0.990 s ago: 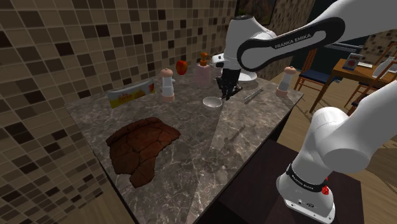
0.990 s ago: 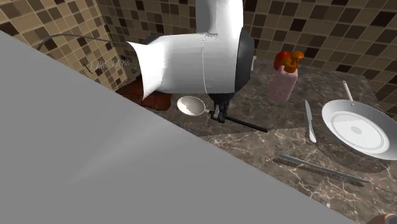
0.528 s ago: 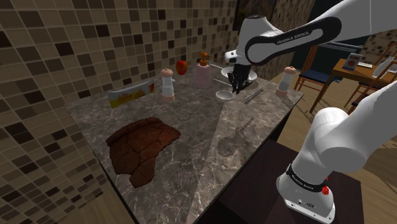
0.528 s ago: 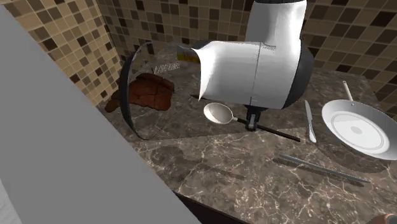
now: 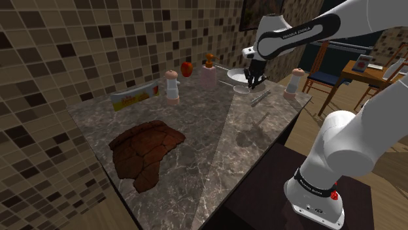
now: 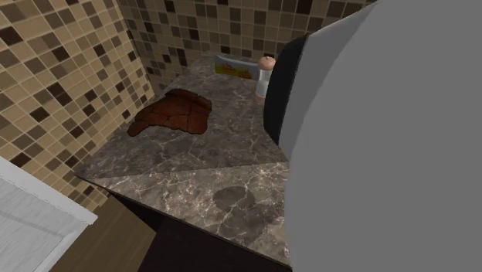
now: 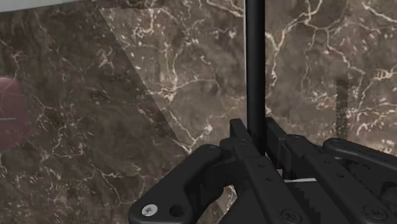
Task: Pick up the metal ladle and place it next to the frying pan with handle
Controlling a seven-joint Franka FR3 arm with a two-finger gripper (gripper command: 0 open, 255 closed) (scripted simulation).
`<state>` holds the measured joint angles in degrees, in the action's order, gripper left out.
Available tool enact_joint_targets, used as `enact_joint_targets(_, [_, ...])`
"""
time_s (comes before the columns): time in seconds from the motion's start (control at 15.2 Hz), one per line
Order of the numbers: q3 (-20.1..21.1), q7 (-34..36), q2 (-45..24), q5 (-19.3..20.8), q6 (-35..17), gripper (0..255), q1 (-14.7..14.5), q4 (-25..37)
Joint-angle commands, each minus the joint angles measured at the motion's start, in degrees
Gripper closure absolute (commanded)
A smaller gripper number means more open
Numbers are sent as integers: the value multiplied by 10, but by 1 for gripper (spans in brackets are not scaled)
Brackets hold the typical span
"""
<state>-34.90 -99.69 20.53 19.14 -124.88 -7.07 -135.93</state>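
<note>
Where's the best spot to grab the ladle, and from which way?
Grab the ladle by its thin, straight black handle, coming down from above with one finger each side, as the gripper does now. The handle fits between the fingers; the round bowl looks too wide.

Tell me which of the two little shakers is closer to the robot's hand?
The shaker furthest to the shoulder view's right, close to the gripper clasping the ladle. The other shaker stands far off by the yellow box.
</note>
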Motion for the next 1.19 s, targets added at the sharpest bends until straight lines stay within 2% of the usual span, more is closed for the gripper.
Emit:
enact_joint_targets(0.0, [-28, -38, -21, -9, -7, 255, 2, 20])
enact_joint_targets(0.4, [-113, -160, -105, -71, -20, 255, 0, 97])
enact_joint_targets(0.73, [-176, -291, -211, -180, -18, 255, 8, 179])
enact_joint_targets(0.92, [-189, -375, -289, -264, -3, 255, 43, 239])
enact_joint_targets(1.12, [-177, -444, -362, -336, 22, 255, 104, 307])
